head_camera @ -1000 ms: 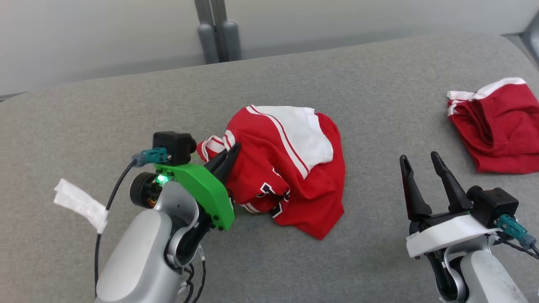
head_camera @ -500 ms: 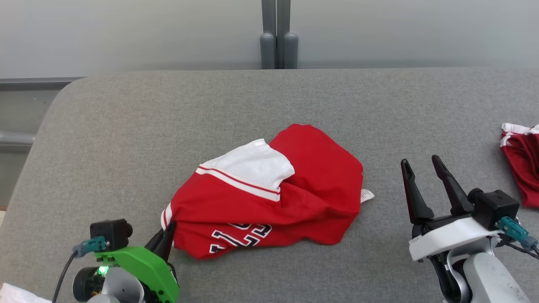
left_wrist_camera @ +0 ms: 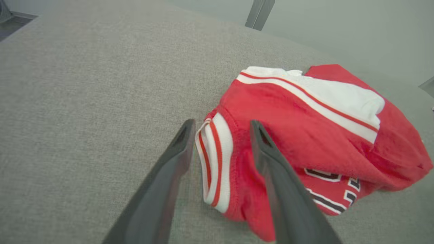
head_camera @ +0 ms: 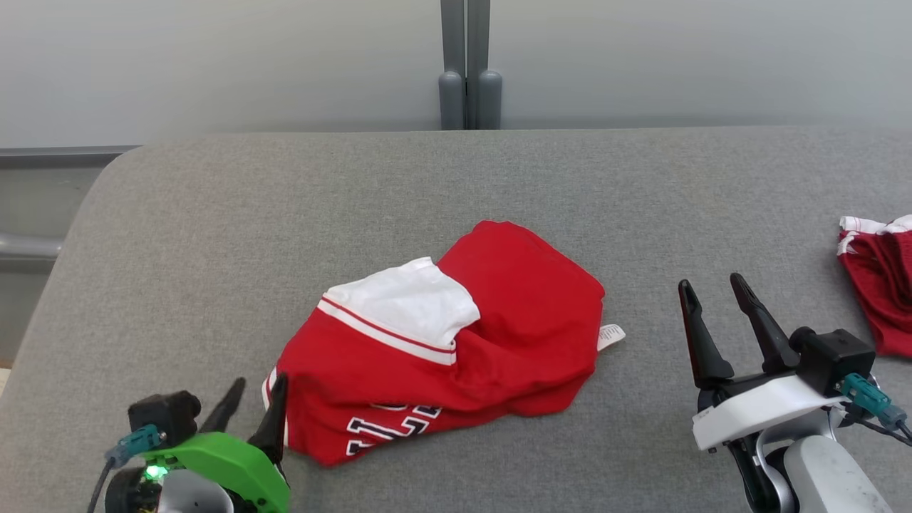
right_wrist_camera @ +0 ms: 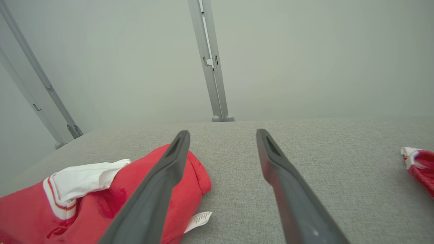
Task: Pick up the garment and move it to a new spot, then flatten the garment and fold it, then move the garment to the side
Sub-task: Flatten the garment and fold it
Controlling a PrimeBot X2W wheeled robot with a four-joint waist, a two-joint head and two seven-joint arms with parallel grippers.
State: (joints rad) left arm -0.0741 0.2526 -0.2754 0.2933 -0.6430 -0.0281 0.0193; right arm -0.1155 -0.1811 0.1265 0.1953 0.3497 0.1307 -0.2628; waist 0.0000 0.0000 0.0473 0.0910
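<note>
Underneath everything, a grey woven surface [head_camera: 214, 214], padded-looking, rounded at its far left corner. Behind it, a pale plain wall [head_camera: 214, 64] with a grey double post [head_camera: 469, 71] upright at mid-width and a grey rail [head_camera: 28, 246] low at the left. Near the middle of the surface, a little to the left, the garment [head_camera: 520, 299]: red, crumpled into a loose heap, with a stripe-edged white panel [head_camera: 406, 299] on top, dark-and-white lettering [head_camera: 392, 427] along the near side and a white label [head_camera: 611, 336] sticking out at the right. At its near left corner, the left gripper [head_camera: 258, 382], fingers apart, with the striped hem [left_wrist_camera: 215, 162] in the gap between them and one finger in front of the red cloth; not clamped, going by the left wrist view. Well to the right, the right gripper [head_camera: 711, 283], fingers spread wide around nothing, held over bare grey. Against half a second earlier: left fingers then pressed together at that same corner, now parted; right fingers spread just as before; heap in much the same shape; whole view slid slightly, the camera's doing. Counted: two red garments, the second garment [head_camera: 880, 285] bunched at the far right edge, well apart from the first; two grippers, four dark fingers; one label; one double post.
</note>
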